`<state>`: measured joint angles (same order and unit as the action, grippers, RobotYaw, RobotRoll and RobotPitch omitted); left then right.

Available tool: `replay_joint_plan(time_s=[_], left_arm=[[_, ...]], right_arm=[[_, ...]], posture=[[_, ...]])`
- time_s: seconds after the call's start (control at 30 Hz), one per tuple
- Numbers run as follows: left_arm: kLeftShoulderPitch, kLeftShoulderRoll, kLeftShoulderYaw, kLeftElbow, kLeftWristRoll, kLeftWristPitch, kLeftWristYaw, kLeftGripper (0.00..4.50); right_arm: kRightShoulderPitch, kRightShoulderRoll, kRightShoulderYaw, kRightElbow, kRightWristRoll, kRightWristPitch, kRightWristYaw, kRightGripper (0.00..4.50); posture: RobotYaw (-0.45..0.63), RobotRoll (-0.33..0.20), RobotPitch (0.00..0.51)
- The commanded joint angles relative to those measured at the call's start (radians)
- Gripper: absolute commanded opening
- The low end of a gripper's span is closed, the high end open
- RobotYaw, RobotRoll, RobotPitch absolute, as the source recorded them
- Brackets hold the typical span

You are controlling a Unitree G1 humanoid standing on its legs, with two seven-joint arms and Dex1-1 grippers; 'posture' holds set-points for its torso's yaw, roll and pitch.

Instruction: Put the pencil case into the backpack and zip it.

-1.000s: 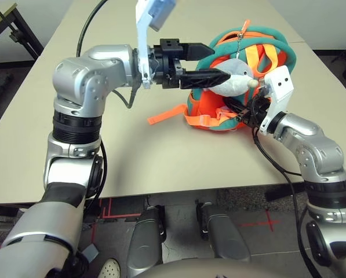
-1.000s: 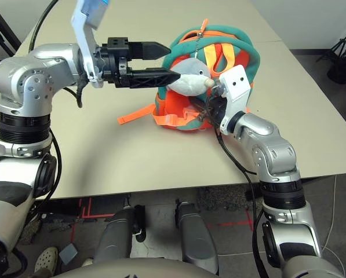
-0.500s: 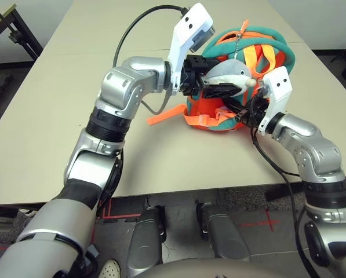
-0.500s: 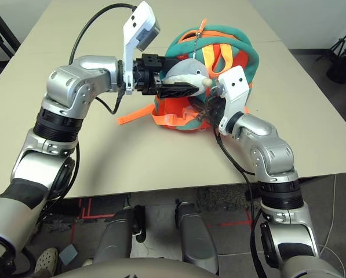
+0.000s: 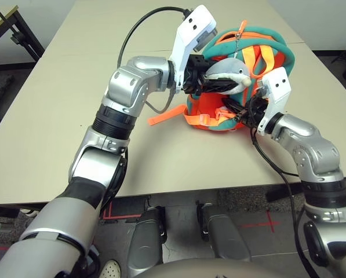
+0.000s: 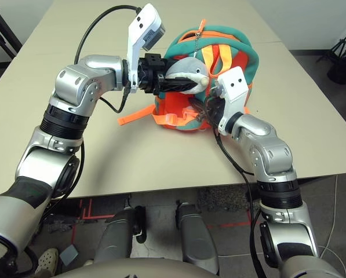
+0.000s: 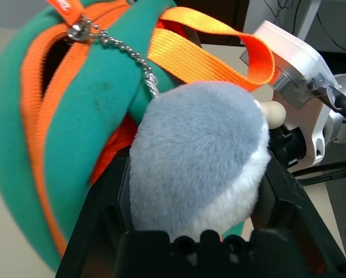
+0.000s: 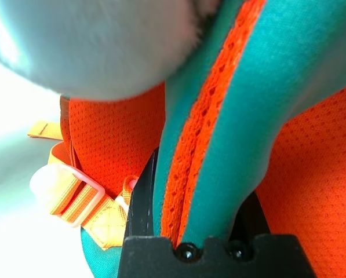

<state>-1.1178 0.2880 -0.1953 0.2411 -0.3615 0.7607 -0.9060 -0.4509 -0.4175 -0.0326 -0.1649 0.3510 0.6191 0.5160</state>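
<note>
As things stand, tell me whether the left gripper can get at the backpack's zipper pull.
Probably not directly. The left gripper has its fingers around the grey plush toy, which sits between it and the zipper pull at the backpack's top. The right gripper pinches a teal strap lower down.

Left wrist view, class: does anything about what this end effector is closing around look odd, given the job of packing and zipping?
Yes. The left end effector has its fingers on either side of the grey plush charm hanging by a bead chain from the backpack, not a zipper pull, which looks misplaced for zipping.
</note>
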Motion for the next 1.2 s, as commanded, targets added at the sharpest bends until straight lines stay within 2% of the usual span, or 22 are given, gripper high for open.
replay_joint_plan(time_s=[0.03,0.57,0.6,0.7,0.8,1.1,1.2], left_arm=[[-0.006,0.020,0.041,-0.038,-0.020,0.043,0.012,3.22],[0.015,0.023,0.044,-0.062,-0.027,0.069,0.024,3.22],[0.021,0.025,0.033,-0.064,-0.023,0.069,0.019,3.04],[0.034,0.019,0.016,-0.061,-0.012,0.065,0.023,3.54],[0.039,0.016,0.011,-0.058,-0.008,0.060,0.026,4.50],[0.041,0.014,0.009,-0.046,0.000,0.048,0.022,4.50],[0.046,0.013,0.011,-0.056,-0.007,0.050,0.019,3.55]], right_arm=[[0.015,0.001,0.026,0.036,-0.013,0.018,0.006,0.61],[0.016,-0.001,0.030,0.043,-0.017,0.009,0.007,0.61],[0.016,-0.001,0.030,0.043,-0.017,0.009,0.007,0.61],[0.015,-0.001,0.031,0.045,-0.018,0.007,0.007,0.61],[0.015,-0.001,0.032,0.045,-0.018,0.007,0.008,0.61],[0.018,-0.001,0.034,0.043,-0.018,0.007,0.007,0.61],[0.019,-0.001,0.035,0.043,-0.018,0.005,0.007,0.61]], posture=[[-0.15,0.000,0.152],[-0.15,0.000,0.149],[-0.15,0.000,0.148],[-0.15,0.000,0.148],[-0.15,0.000,0.149],[-0.15,0.000,0.148],[-0.15,0.000,0.146]])
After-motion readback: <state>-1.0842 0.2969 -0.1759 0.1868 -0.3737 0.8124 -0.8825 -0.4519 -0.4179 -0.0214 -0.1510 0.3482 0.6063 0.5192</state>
